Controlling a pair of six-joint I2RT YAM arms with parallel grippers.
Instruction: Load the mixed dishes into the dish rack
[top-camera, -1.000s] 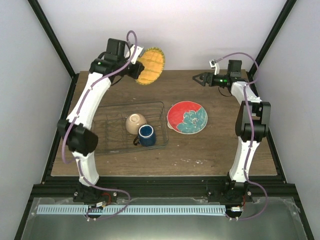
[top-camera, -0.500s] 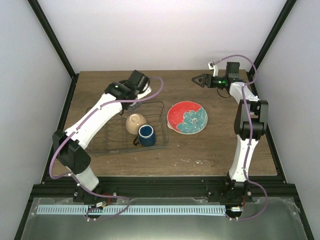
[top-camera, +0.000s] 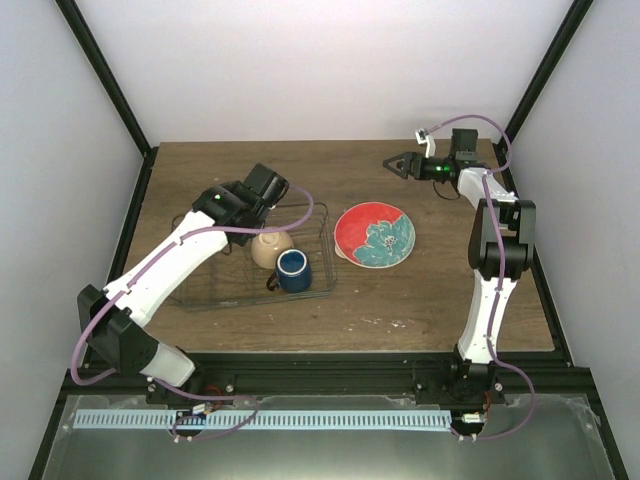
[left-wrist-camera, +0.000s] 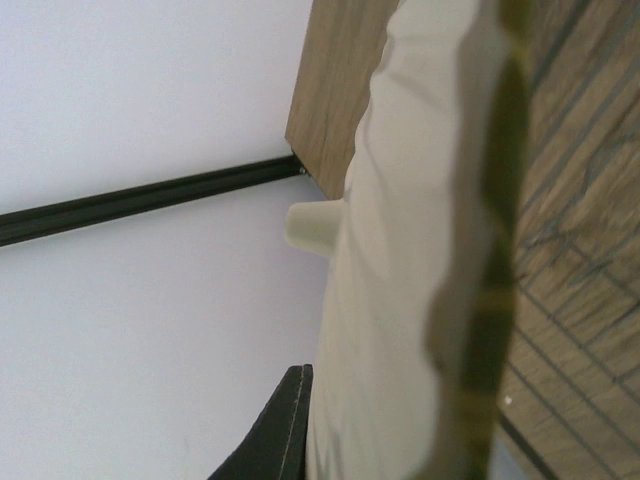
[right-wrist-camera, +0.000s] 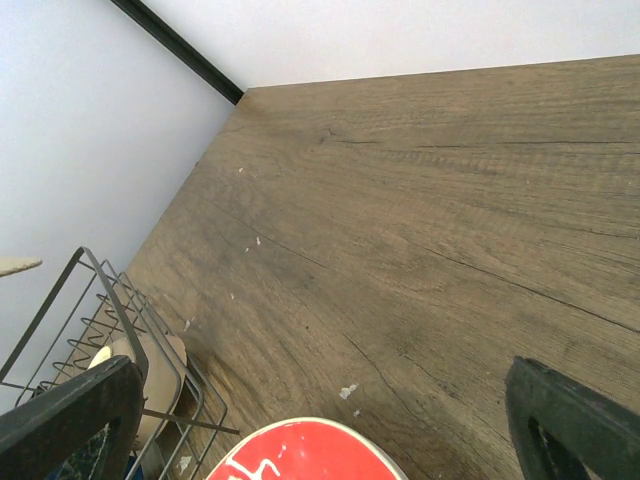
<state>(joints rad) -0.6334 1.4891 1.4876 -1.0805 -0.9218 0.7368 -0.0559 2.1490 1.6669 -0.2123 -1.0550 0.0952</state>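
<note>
The left gripper (top-camera: 264, 190) is held high over the far edge of the dish rack (top-camera: 330, 262). In its wrist view the yellow-orange grid-patterned plate (left-wrist-camera: 400, 260) is seen edge-on, crossing the middle of the frame from top to bottom. The contact is masked by the plate itself, so the fingers are only presumed to be clamped on its rim. From above, the plate is hidden under the wrist.

Inside the rack, the small cream bowl (top-camera: 270, 247) and the dark blue mug (top-camera: 293, 270) are lying against each other (both toward the right end). The red plate with teal flower (top-camera: 375, 237) is lying flat on the table (top-camera: 440, 300), just beside the rack. The right gripper (top-camera: 396, 161) is held at the far edge, jaws wide apart and empty.

The step in hand is judged to be the slotting of the yellow plate. Next, it would need to be lowered on edge between two dividers, clear of the bowl, and only then released.
</note>
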